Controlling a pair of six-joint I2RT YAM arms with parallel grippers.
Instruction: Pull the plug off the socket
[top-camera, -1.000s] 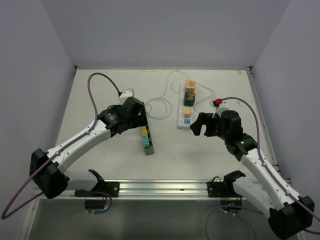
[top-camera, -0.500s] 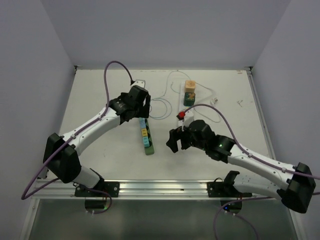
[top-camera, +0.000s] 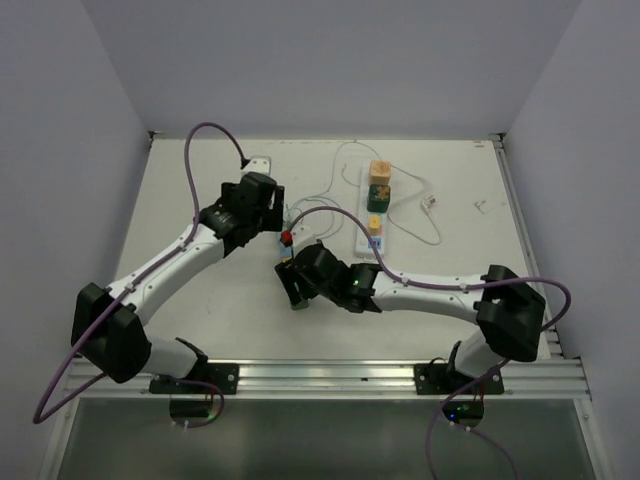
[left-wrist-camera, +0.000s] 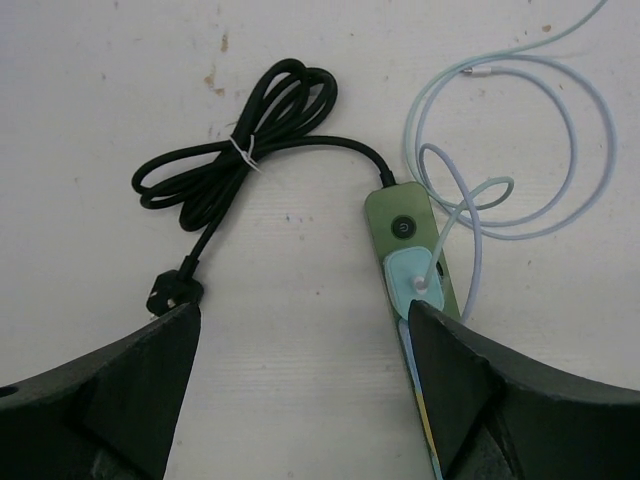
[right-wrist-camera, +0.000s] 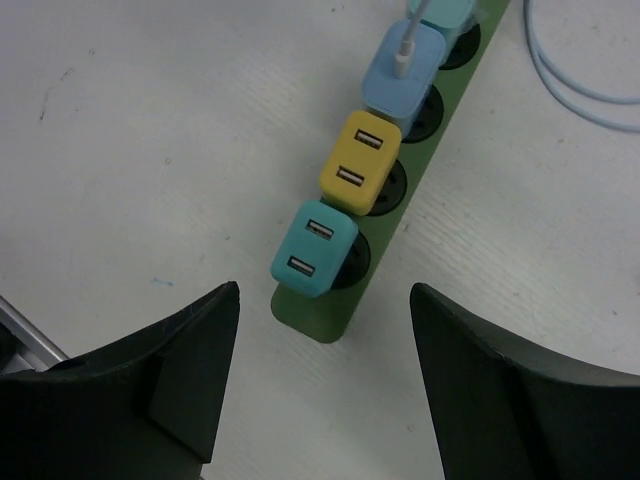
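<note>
A green power strip (right-wrist-camera: 405, 190) lies on the white table with a row of plugs in it. From its near end they are a teal plug (right-wrist-camera: 313, 248), a yellow plug (right-wrist-camera: 360, 175) and a blue plug (right-wrist-camera: 403, 72) with a cable. My right gripper (right-wrist-camera: 323, 290) is open and hovers over the strip's near end, its jaws either side of the teal plug (top-camera: 297, 285). My left gripper (left-wrist-camera: 303, 310) is open above the strip's switch end (left-wrist-camera: 400, 225), beside a pale teal plug (left-wrist-camera: 415, 275). In the top view the strip is mostly hidden under both grippers.
A coiled black cord (left-wrist-camera: 240, 150) with its black plug (left-wrist-camera: 175, 290) lies left of the strip. Pale blue cable loops (left-wrist-camera: 520, 140) lie to its right. A white power strip (top-camera: 368, 232) with orange and green plugs (top-camera: 379, 172) sits at the back right.
My right arm has swung left from the white strip to the green strip's near end. My left gripper has shifted a little up along the strip to its switch end.
</note>
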